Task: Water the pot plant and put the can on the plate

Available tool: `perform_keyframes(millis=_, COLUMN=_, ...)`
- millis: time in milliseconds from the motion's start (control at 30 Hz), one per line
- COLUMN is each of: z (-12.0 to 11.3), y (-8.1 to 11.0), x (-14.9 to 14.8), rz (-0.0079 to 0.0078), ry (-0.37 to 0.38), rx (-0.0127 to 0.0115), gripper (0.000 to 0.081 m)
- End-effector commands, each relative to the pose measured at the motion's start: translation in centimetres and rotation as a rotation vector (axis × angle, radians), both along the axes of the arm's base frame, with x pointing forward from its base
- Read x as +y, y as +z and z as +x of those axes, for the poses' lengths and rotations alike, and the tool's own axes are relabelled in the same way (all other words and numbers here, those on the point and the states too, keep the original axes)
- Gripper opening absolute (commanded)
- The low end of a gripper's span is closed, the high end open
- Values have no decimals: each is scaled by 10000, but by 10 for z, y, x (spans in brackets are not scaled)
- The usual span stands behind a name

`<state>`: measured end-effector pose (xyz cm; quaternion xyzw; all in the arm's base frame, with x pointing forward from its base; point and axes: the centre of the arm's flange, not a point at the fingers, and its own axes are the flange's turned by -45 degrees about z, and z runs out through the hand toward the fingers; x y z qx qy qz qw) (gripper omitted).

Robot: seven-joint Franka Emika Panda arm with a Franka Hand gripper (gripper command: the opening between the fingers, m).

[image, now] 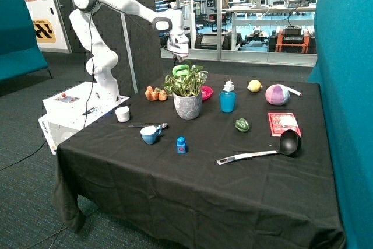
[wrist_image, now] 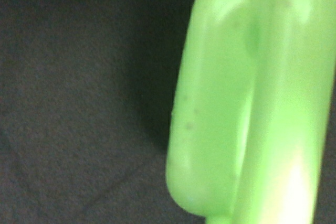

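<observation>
The pot plant [image: 187, 94], leafy green and cream in a round grey patterned pot, stands on the black table near its middle. My gripper [image: 178, 62] hangs just above and behind the leaves. It is shut on the light-green can [image: 179, 70], held in the air at the height of the plant's top. In the wrist view the can's loop handle [wrist_image: 247, 103] fills the frame close up over dark cloth. The magenta plate [image: 207, 92] lies on the table right behind the pot, partly hidden by the leaves.
A teal cup [image: 227, 101] stands beside the plant, with a small white object [image: 228, 86], a lemon [image: 254, 86] and a pink ball [image: 277, 94] behind. Nearer the front are a blue cup [image: 150, 134], white cup [image: 122, 114], green pepper [image: 242, 125], red packet [image: 284, 123] and black ladle [image: 274, 147].
</observation>
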<state>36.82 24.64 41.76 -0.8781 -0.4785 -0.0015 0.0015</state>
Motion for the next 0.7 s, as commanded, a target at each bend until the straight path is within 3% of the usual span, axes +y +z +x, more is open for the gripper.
perform_keyframes(millis=0, z=-4, y=-3, x=8, rz=-40, ry=-216, rx=13, gripper=370)
perform_keyframes(millis=200, z=0, y=-13, x=5, rz=-40, ry=-878, rx=15, gripper=346)
perform_keyframes(millis=667, z=4, y=-16, x=6, rz=-39, ry=-1817, rx=16, gripper=402)
